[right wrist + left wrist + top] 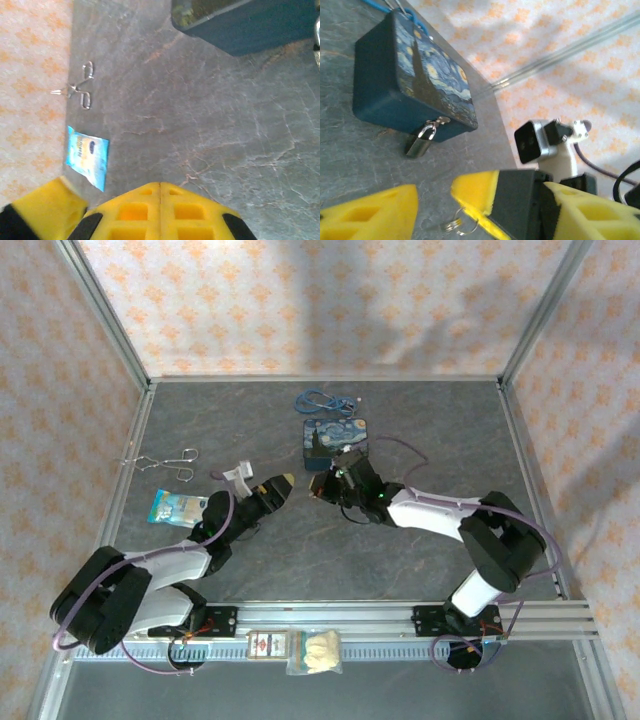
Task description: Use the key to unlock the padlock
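The small padlock [421, 141] hangs by its silvery shackle from the latch of the blue painted tin [415, 75] and rests on the table. My right gripper [322, 485] is shut, its pads flush together [160, 184]. In the left wrist view its yellow tip [480, 192] appears between my left fingers [375, 215]. The key [436, 228] and its ring [461, 226] dangle from that tip well above the table, casting a shadow. My left gripper [280, 487] is open, facing the right gripper's tip, a short way in front of the tin.
Silver wire tongs [160, 462] and a blue packet [180, 507] lie to the left. A coiled blue cable [322, 400] lies behind the tin [337, 437]. A small box [266, 643] and a bag [315, 650] sit on the front rail.
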